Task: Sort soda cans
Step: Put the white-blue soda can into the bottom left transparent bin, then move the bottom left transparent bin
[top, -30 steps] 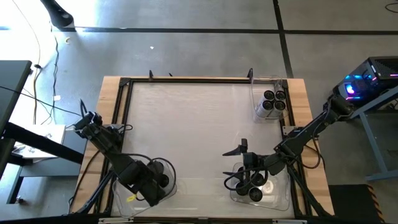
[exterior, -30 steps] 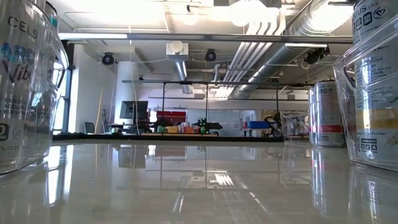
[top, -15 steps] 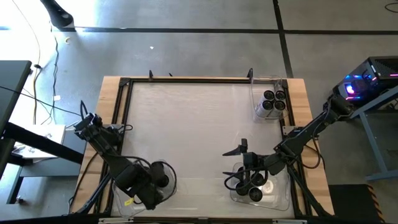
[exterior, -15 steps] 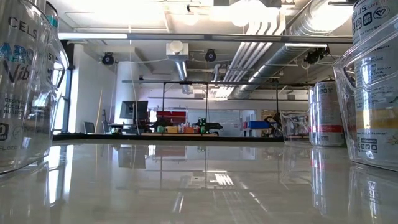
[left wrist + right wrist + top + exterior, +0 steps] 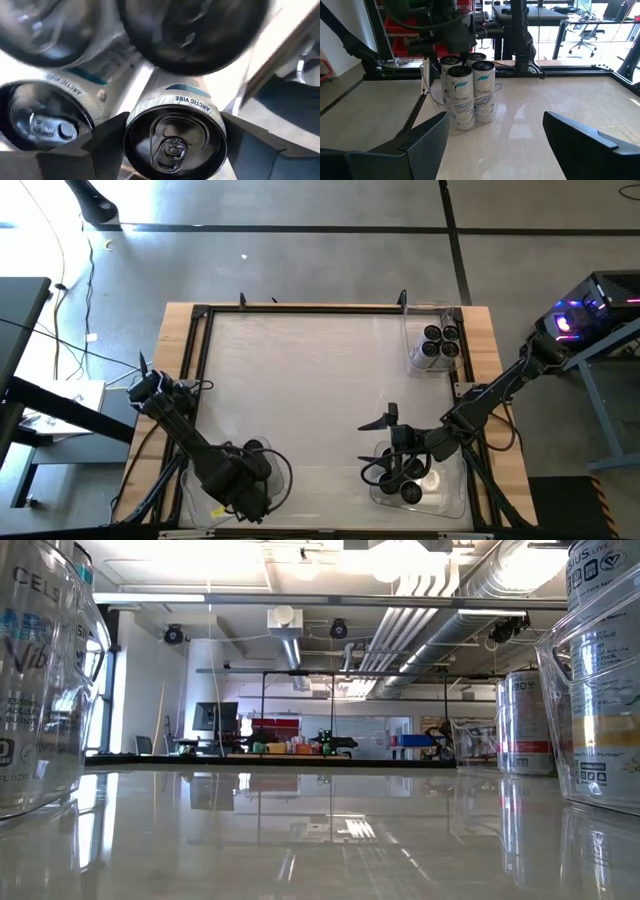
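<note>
The left gripper (image 5: 172,145) is hanging over the near left corner of the table, above the clear bin (image 5: 278,475) there, and it is looking straight onto the dark round top of one soda can (image 5: 172,142). Its two fingers are standing spread, one on either side of that can, and from here I cannot tell whether they are touching its sides. The can is standing upright, so its long axis is running straight up toward the wrist, right between the fingers. Other cans (image 5: 42,120) are crowding close beside it in the same bin.

The right gripper (image 5: 492,145) is waiting over the near right bin (image 5: 455,490), fingers wide apart and holding nothing; cans are standing below it there too. A further cluster of cans (image 5: 440,343) is sitting in the bin at the far right corner.

The left arm is plainly the nearer one to this can. To my eye a squeeze and a straight lift is what is coming, taking care not to drag its neighbours.
</note>
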Controlling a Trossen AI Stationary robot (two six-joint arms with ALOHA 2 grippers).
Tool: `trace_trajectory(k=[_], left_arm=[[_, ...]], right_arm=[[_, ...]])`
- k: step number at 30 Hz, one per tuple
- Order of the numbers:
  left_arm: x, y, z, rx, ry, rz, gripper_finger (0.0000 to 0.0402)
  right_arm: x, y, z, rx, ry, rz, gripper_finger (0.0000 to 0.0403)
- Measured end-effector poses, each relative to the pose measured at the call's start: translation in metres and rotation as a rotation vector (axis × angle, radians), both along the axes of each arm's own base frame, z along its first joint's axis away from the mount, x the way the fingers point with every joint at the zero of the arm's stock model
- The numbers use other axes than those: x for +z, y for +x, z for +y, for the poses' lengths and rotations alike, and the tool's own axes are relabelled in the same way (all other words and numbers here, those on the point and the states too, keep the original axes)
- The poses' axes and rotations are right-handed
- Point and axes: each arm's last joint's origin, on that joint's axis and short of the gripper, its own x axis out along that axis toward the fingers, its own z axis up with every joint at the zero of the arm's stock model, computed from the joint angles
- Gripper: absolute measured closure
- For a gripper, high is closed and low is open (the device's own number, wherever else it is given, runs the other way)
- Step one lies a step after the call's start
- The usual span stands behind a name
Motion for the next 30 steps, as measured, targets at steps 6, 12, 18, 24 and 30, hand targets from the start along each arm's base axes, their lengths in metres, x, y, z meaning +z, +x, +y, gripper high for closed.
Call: trace_trajectory(k=[6, 12, 18, 24, 30], left_arm=[[0.002, 0.002, -0.001, 0.011, -0.021, -0.028, 0.0094], [0.004, 0.002, -0.001, 0.029, -0.024, -0.029, 0.0081], [0.023, 0.001, 0.000, 0.028, -0.023, -0.046, 0.0080], [0.054, -0.003, 0.002, 0.012, 0.045, -0.161, 0.0080], [0.077, -0.018, -0.014, 0.058, 0.075, -0.344, 0.0082]], right_arm=[[0.000, 0.000, 0.000, 0.000, 0.000, 0.000, 0.0085], [0.000, 0.000, 0.000, -0.001, 0.000, 0.000, 0.0085], [0.000, 0.001, -0.001, -0.006, 0.006, 0.001, 0.0085], [-0.010, 0.018, -0.005, 0.047, 0.026, 0.009, 0.0085], [-0.015, 0.052, -0.012, 0.161, 0.048, -0.017, 0.0085]])
